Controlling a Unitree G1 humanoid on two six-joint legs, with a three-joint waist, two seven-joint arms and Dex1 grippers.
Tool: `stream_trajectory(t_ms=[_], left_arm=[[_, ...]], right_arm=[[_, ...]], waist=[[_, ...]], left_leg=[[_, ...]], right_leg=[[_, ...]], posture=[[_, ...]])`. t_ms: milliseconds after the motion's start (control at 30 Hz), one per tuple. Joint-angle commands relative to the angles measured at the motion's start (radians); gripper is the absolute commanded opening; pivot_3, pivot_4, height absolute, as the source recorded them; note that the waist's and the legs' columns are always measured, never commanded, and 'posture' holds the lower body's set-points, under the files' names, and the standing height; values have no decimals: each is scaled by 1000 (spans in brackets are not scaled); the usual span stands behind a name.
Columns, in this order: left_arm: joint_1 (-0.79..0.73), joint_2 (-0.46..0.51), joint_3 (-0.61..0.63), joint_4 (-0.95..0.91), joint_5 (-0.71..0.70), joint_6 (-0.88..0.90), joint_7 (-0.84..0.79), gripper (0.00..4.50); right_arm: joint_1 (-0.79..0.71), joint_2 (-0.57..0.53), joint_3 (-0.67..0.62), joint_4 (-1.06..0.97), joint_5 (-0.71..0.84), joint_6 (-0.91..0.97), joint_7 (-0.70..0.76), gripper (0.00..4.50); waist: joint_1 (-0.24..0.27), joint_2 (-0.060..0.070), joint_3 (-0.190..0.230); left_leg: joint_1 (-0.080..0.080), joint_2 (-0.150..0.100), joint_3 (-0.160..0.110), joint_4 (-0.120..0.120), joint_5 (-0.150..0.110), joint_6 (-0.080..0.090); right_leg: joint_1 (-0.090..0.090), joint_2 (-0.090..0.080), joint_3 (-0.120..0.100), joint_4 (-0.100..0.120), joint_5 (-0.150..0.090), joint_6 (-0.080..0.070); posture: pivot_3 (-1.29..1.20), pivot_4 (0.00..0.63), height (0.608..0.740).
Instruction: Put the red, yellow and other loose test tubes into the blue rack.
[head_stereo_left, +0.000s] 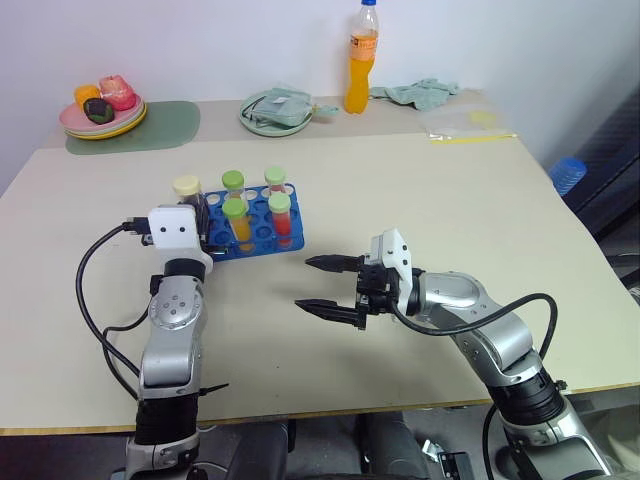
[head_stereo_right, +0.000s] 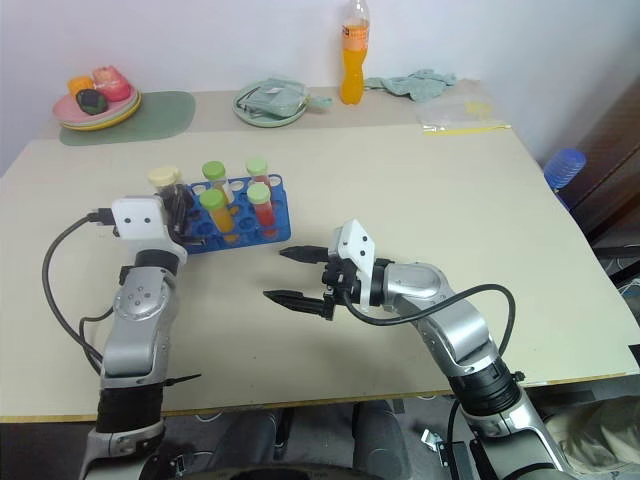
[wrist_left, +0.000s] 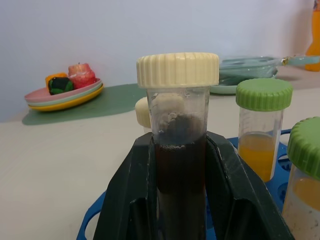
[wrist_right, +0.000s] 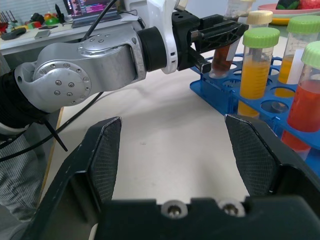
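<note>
The blue rack (head_stereo_left: 258, 238) stands left of the table's middle and holds several tubes: a green-capped orange one (head_stereo_left: 237, 218), a green-capped red one (head_stereo_left: 281, 213) and others behind them. My left gripper (head_stereo_left: 206, 228) is shut on a cream-capped tube of dark brown liquid (wrist_left: 177, 150), held upright at the rack's left end. In the right wrist view this tube (wrist_right: 223, 56) has its lower end at a rack hole. My right gripper (head_stereo_left: 301, 283) hovers open and empty over bare table to the right of the rack, pointing towards it.
Stacked plates with toy food (head_stereo_left: 103, 112) sit on a green mat (head_stereo_left: 160, 125) at the back left. A pale green plate (head_stereo_left: 276, 112), an orange drink bottle (head_stereo_left: 361, 60), a cloth (head_stereo_left: 415, 93) and a plastic bag (head_stereo_left: 470, 125) line the back.
</note>
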Motion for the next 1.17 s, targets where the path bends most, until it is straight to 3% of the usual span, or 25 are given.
stream_trajectory(t_ms=[33,233,267,400,567,667,833,967,1167], left_arm=[[15,-13,-11,-43,-8,-13,-4,1226],[38,-14,6,-103,-26,-35,-17,4192],[46,-13,16,-129,-45,-39,-26,4435],[113,32,99,-250,-165,-14,-115,4435],[228,169,242,-355,-325,53,-257,4435],[315,284,372,-353,-433,98,-367,4435],[462,421,472,-297,-497,171,-506,4435],[515,450,520,-219,-502,142,-560,4435],[541,434,493,-177,-472,109,-585,4435]], right_arm=[[0,-2,-13,-39,13,-4,6,3644],[-6,0,-40,-33,18,-11,-3,3644],[-10,-4,-55,-32,27,-8,-2,3644],[-26,-45,-109,-26,41,-5,18,3644],[-52,-116,-237,-4,96,31,18,3644],[-43,-171,-324,20,109,59,-3,3644],[14,-293,-426,121,73,26,34,3644],[57,-354,-479,235,28,-31,45,3644],[67,-372,-474,306,-14,-98,64,3644]], waist=[[0,0,0],[-1,0,0],[-1,0,0],[-3,0,0],[-2,0,0],[-2,1,0],[2,1,0],[-1,1,1],[-2,2,1]], left_leg=[[0,0,0,0,0,0],[0,0,0,0,0,0],[0,0,0,0,0,0],[0,1,0,0,0,0],[0,1,0,-1,0,0],[0,1,0,-1,0,0],[0,2,1,-1,-1,1],[1,2,2,-2,-1,2],[1,3,2,-2,-1,2]], right_leg=[[0,0,0,0,0,0],[0,0,0,0,0,0],[0,0,0,0,0,0],[0,0,0,0,0,0],[0,0,0,-1,0,0],[0,0,0,-1,0,-1],[3,0,-1,-4,0,-1],[3,0,-1,-4,-1,-1],[3,-1,-1,-4,-1,-1]], posture=[[0,150,740],[0,150,740],[0,150,740],[0,150,740],[0,150,740],[0,150,740],[0,150,740],[0,150,740],[0,150,740]])
